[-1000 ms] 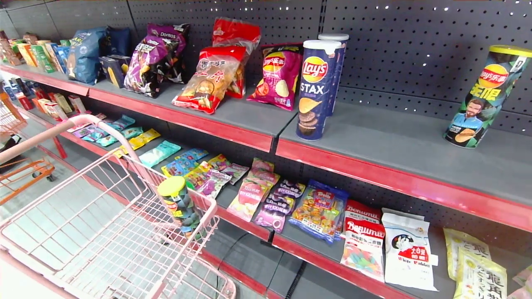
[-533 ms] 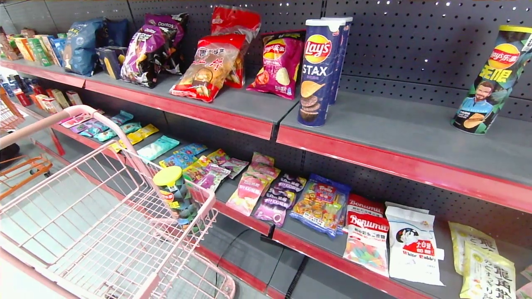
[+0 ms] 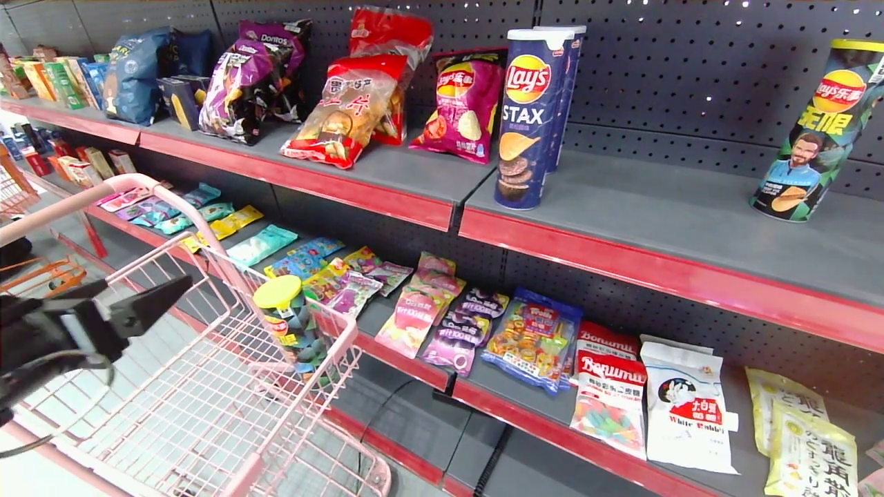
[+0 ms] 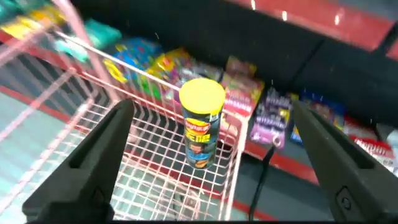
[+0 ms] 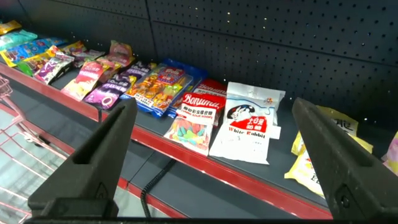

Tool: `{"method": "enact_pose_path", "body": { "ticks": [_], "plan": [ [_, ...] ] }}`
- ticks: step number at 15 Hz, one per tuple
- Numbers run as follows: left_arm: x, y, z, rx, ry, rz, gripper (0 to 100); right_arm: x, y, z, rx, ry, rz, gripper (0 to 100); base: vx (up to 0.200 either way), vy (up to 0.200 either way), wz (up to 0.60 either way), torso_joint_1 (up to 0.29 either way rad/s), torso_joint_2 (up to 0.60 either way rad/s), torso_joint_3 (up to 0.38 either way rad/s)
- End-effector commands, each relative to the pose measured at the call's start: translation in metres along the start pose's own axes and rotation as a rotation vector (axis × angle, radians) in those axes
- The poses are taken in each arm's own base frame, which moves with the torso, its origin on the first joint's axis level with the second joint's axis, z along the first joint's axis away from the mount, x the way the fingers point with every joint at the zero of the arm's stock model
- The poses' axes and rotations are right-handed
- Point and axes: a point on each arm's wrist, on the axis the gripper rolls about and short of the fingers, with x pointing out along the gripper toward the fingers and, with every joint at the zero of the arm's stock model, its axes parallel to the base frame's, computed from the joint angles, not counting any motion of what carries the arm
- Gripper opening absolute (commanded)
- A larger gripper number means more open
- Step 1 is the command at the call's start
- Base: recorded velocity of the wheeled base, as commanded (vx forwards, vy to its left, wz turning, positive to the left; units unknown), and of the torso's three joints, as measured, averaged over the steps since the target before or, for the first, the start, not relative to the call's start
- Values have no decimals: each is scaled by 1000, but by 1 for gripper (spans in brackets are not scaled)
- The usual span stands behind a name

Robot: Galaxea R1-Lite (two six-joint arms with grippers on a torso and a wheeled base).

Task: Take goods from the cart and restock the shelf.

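Note:
A chip can with a yellow lid (image 3: 293, 330) stands upright in the far corner of the pink cart (image 3: 349, 339). My left gripper (image 3: 148, 304) hovers over the cart basket, short of the can. In the left wrist view this gripper (image 4: 211, 104) is open, and the can (image 4: 202, 127) sits ahead between the spread fingers, beside the cart rim (image 4: 146, 76). A matching green can (image 3: 811, 131) stands at the right of the upper shelf (image 3: 656, 214). My right gripper (image 5: 212, 102) is open and empty, facing the lower shelf (image 5: 205, 171).
Two tall blue cans (image 3: 528, 117) and several snack bags (image 3: 349, 114) stand on the upper shelf, with bare grey board between the blue cans and the green can. Candy packs (image 3: 532, 342) line the lower shelf. An orange cart (image 3: 41, 276) stands at the far left.
The head camera tilted slightly, shifting the whole picture. My left gripper has come into the head view from the left, above the cart. The can has not moved.

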Motion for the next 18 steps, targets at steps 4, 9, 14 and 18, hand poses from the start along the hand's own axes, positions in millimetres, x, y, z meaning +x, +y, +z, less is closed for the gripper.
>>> {"method": "enact_pose_path", "body": {
  "ticks": [4,9,14,18],
  "plan": [
    [118,24,-81,10,255,-74,100,0,0,0,0,1,2,100,0,0,0,0,0,0],
    [134,20,-101,12,297,-114,100,0,0,0,0,0,2,100,0,0,0,0,0,0],
    [154,24,-121,38,268,-132,100,0,0,0,-2,0,2,100,0,0,0,0,0,0],
    [169,27,-132,56,211,-148,100,0,0,0,-2,0,2,100,0,0,0,0,0,0]
  ]
}}
